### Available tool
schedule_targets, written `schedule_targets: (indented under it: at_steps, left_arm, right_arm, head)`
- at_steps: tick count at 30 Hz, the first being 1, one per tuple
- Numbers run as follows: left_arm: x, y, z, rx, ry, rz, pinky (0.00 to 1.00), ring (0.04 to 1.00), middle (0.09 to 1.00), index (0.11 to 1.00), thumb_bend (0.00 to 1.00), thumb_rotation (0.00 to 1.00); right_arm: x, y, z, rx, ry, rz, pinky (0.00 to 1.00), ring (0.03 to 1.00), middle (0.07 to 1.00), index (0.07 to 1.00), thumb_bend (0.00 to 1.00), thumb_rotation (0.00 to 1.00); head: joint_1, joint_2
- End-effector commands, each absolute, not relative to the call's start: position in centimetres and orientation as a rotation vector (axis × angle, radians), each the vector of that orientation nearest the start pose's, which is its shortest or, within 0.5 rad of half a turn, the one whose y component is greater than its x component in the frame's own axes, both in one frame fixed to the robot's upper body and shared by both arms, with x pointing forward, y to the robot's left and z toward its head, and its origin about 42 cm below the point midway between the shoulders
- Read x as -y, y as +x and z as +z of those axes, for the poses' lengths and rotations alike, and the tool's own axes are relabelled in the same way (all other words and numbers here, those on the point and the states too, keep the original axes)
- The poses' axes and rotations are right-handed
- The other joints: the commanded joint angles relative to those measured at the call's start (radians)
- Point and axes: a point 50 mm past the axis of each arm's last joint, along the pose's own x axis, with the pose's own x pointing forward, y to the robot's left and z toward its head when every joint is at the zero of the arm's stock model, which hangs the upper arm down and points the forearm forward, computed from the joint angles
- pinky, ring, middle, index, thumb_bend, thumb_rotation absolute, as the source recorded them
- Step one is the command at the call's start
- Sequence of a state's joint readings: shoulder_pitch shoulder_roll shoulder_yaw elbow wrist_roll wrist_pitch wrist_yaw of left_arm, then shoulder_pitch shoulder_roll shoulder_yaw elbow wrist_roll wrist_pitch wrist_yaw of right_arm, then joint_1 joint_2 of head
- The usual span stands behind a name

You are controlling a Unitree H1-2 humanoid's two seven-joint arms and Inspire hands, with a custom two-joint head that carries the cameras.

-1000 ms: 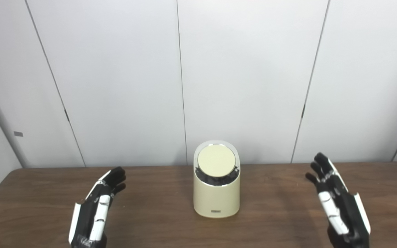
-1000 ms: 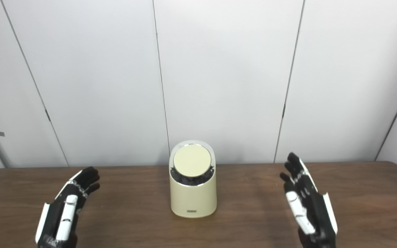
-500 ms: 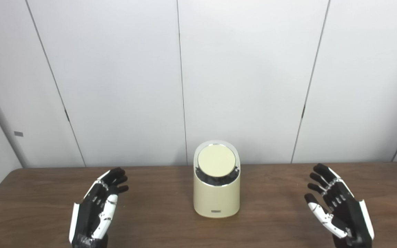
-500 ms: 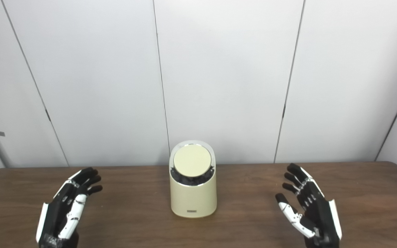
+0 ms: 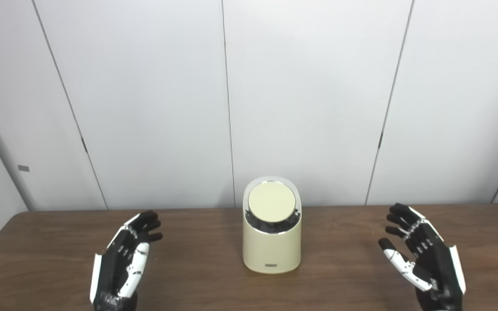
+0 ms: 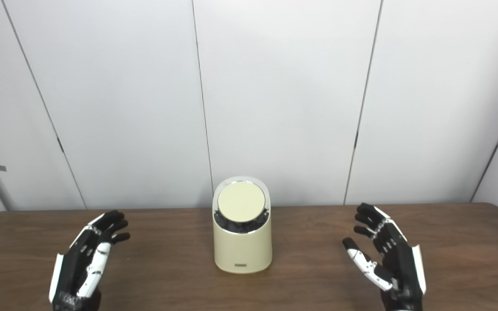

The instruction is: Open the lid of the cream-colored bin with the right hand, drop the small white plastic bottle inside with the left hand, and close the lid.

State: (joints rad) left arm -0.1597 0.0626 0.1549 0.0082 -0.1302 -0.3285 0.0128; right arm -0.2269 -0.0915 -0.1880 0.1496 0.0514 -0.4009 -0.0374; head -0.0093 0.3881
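At the middle of the bench [image 5: 197, 280], toward its far edge, stands the cream-colored bin [image 5: 271, 250], upright, its round lid [image 5: 271, 202] shut and tilted to face the robot, a dark gap showing under the lid's near rim. That slant looks made for a push or lift from the front, so the right hand has an easy line in. No small white plastic bottle shows anywhere on the wood, so whether it is already inside or was never there, I can't say. Left of the bin and well apart, the left hand [image 5: 121, 261] hovers released, fingers spread, palm turned inward, holding nothing. Over on the right, just as far off, the right hand [image 5: 424, 257] mirrors it, released and empty. Neither touches the bin; both are still moving slowly.
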Motion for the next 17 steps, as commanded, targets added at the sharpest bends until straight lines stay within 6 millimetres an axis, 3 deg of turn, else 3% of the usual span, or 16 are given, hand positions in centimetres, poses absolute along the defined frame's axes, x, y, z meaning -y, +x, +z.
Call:
schedule_targets:
  at_steps: [1, 7, 17]
  left_arm:
    - [-26.0, 33.3, 18.5, 0.584, -0.062, 0.126, 0.68, 0.762, 0.78, 0.754, 0.27, 0.41]
    - [-25.6, 33.1, 19.8, 0.612, -0.075, 0.126, 0.67, 0.759, 0.782, 0.755, 0.26, 0.44]
    - [-25.5, 32.3, 19.4, 0.599, -0.1, 0.134, 0.68, 0.76, 0.78, 0.749, 0.27, 0.44]
  right_arm:
    - [27.6, 35.6, 18.3, 0.61, -0.033, -0.152, 0.68, 0.764, 0.775, 0.738, 0.3, 0.18]
    - [27.5, 35.5, 19.4, 0.619, -0.014, -0.149, 0.68, 0.772, 0.782, 0.745, 0.29, 0.18]
    - [27.5, 34.4, 19.9, 0.629, 0.009, -0.158, 0.67, 0.772, 0.775, 0.729, 0.28, 0.18]
  head:
    - [-0.001, 0.0]
    - [0.0, 0.015]
    - [-0.01, 0.037]
